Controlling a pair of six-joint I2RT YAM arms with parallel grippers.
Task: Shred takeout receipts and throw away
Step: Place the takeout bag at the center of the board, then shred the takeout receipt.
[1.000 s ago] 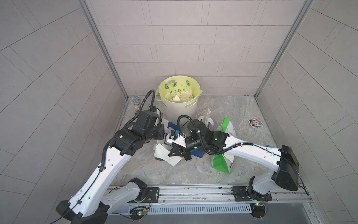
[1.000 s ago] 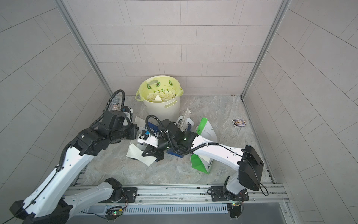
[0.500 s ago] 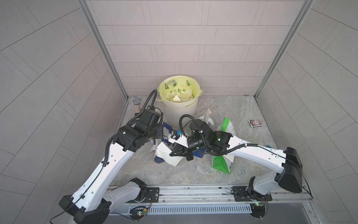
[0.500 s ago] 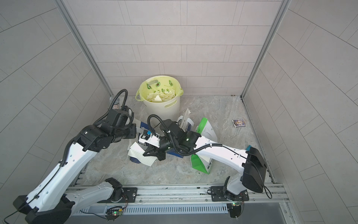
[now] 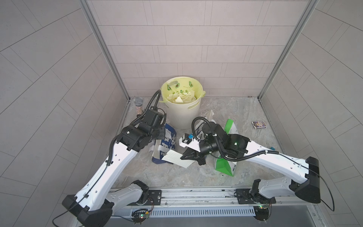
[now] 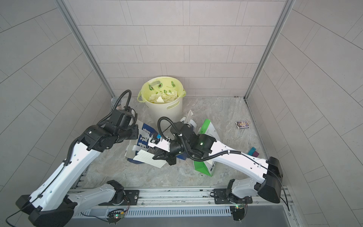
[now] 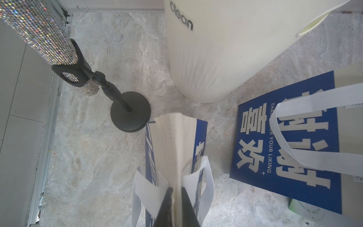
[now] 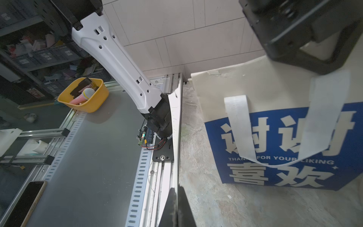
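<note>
Both top views: the lined white paper receipt [image 5: 175, 159] [image 6: 148, 158] is above the marbled grey surface [image 5: 245, 110], overlapping the blue-and-white fabric bag [image 5: 167, 140], with one end in the right gripper [image 5: 185, 157].

Left wrist view: the left gripper [image 7: 176, 191] jaws straddle the bag's [image 7: 176, 141] top edge, slightly apart. They appear to grip it.

Right wrist view: the right gripper [image 8: 177, 191] jaws are pressed together, pinching the receipt [image 8: 176, 127], seen edge-on.
</note>
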